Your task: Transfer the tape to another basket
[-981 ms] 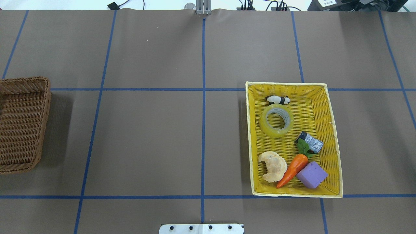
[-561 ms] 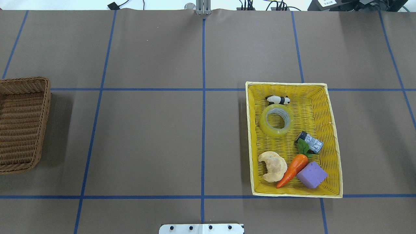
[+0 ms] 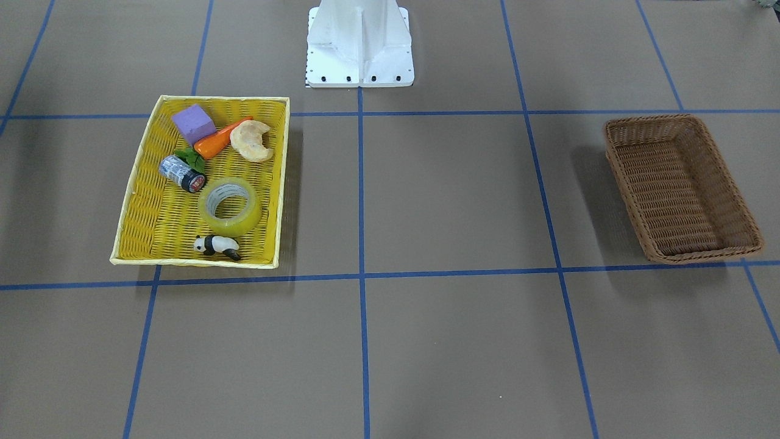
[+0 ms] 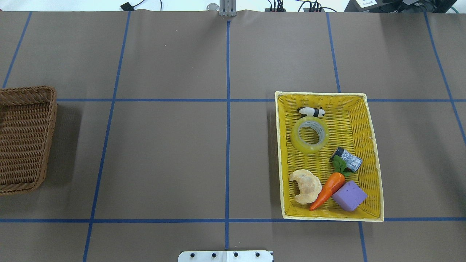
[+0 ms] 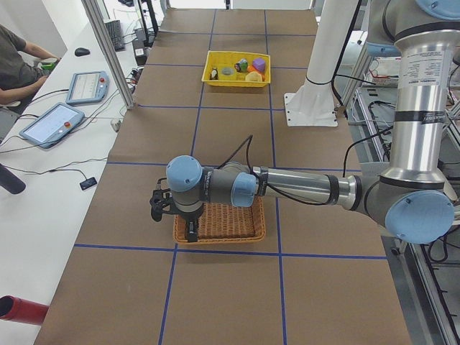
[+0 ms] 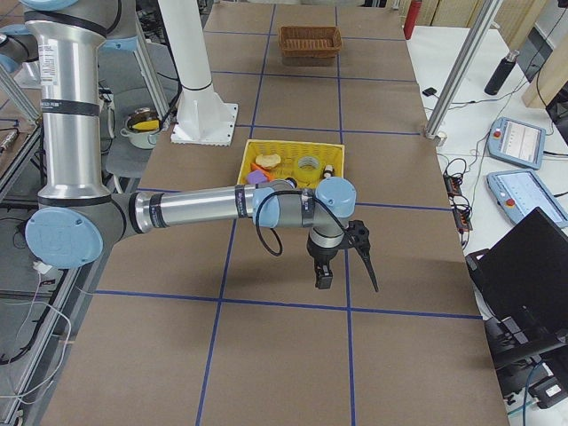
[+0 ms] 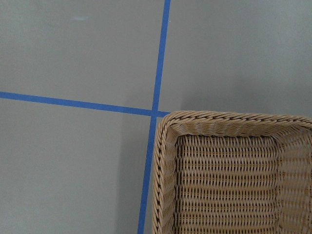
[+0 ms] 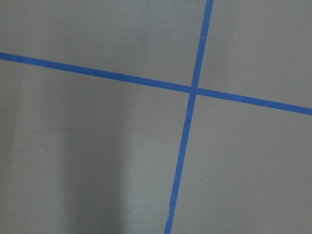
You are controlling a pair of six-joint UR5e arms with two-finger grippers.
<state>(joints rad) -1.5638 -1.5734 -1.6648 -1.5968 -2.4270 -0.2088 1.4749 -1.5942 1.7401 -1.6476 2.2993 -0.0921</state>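
We see the tape (image 4: 309,135) lying flat in the yellow tray (image 4: 338,99), just beside the panda figure (image 4: 310,111) and near the grey cylinder (image 4: 347,159). A carrot (image 4: 327,191), a croissant (image 4: 305,186) and 1 purple block (image 4: 349,195) fill the tray's other end. The basket (image 4: 22,138) stands well apart, at the table's (image 4: 164,156) left end. The left gripper (image 5: 173,224) hangs over the basket's rim and the right gripper (image 6: 346,280) over the table near the tray. Each shows in only 1 side view, so we cannot tell whether their fingers are open or closed.
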